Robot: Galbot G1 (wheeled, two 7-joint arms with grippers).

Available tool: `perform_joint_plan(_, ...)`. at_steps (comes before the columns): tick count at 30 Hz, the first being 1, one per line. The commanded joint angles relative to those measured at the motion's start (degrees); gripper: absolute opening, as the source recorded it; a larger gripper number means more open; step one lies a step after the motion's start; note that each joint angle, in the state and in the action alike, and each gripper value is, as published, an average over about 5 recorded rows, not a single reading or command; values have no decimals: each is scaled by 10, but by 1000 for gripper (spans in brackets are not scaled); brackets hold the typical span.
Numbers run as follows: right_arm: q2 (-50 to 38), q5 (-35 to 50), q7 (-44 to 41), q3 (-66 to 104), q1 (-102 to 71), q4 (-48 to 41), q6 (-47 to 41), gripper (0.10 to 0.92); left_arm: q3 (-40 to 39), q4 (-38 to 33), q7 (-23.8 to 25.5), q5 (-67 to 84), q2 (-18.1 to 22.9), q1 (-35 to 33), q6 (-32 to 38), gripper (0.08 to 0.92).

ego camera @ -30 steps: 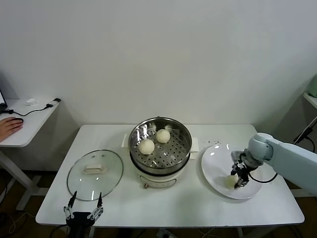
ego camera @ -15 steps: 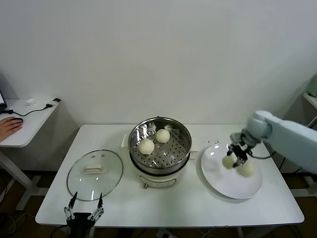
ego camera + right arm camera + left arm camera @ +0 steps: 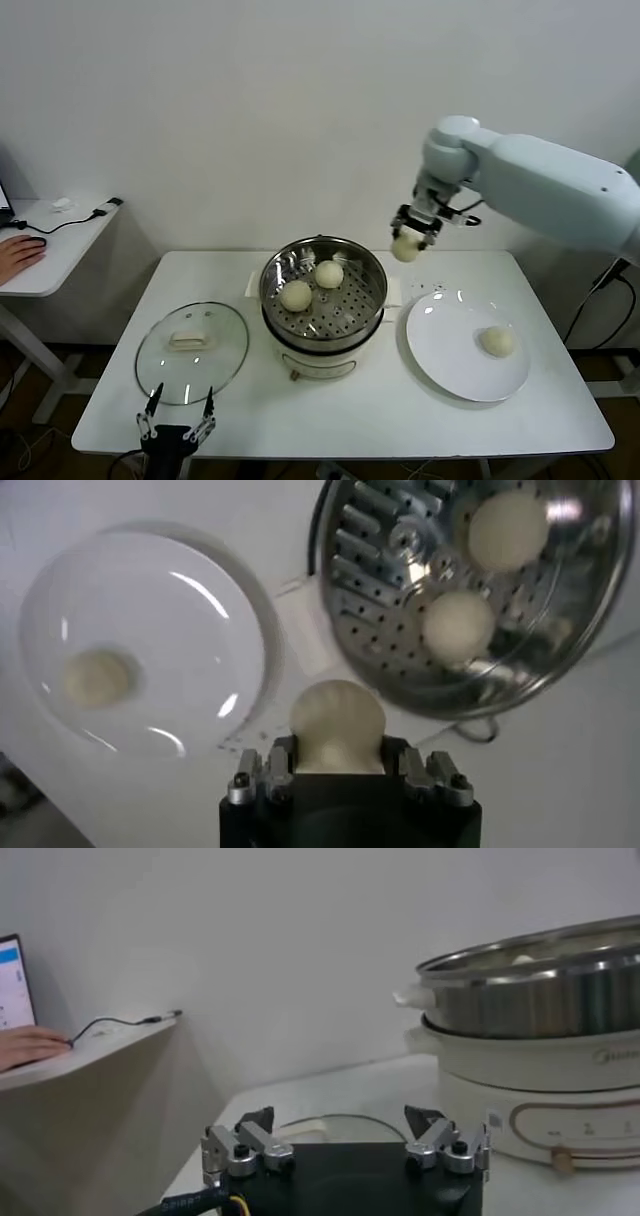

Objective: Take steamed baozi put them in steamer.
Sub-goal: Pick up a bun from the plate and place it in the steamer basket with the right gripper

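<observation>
My right gripper (image 3: pixel 410 238) is shut on a steamed baozi (image 3: pixel 406 249) and holds it in the air just right of the steamer (image 3: pixel 323 292), between the steamer and the white plate (image 3: pixel 466 345). In the right wrist view the held baozi (image 3: pixel 336 723) sits between the fingers. Two baozi (image 3: pixel 296 295) (image 3: pixel 329 273) lie on the perforated tray; they also show in the right wrist view (image 3: pixel 459 624) (image 3: pixel 508 530). One baozi (image 3: pixel 496 340) remains on the plate. My left gripper (image 3: pixel 178 428) is open and empty at the table's front left edge.
A round glass lid with a white handle (image 3: pixel 191 350) lies flat left of the steamer. A side desk (image 3: pixel 45 250) with a person's hand on a mouse stands far left. The wall is close behind the table.
My right gripper has lifted a baozi off the plate and carried it up and left, to beside the steamer. One baozi stays on the plate. The left arm has barely moved.
</observation>
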State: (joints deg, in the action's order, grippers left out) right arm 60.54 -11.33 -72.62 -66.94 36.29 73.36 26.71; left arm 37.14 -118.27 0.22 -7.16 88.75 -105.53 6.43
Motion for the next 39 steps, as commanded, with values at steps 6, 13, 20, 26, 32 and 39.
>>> perform_joint_plan(6, 143, -80, 8, 17, -64, 25, 112, 561, 1, -10, 3, 0, -8, -3, -10, 823)
perform_joint_plan(13, 132, -79, 10, -4, -111, 54, 103, 562, -2, -9, 3, -6, -7, -1, -12, 823)
perform_joint_plan(20, 124, -79, 16, -14, -124, 50, 104, 568, -3, -7, 3, -8, -7, 0, -13, 823)
perform_joint_plan(26, 133, -75, 20, -13, -131, 36, 106, 568, -2, -2, 7, -9, -9, 3, -11, 823)
perform_joint_plan(32, 125, -64, 22, -24, -131, 42, 97, 576, -1, 0, 8, -9, -9, 3, -11, 823)
perform_joint_plan(39, 119, -66, 19, -21, -127, 43, 92, 726, -4, 2, 8, -12, -8, 5, -12, 823)
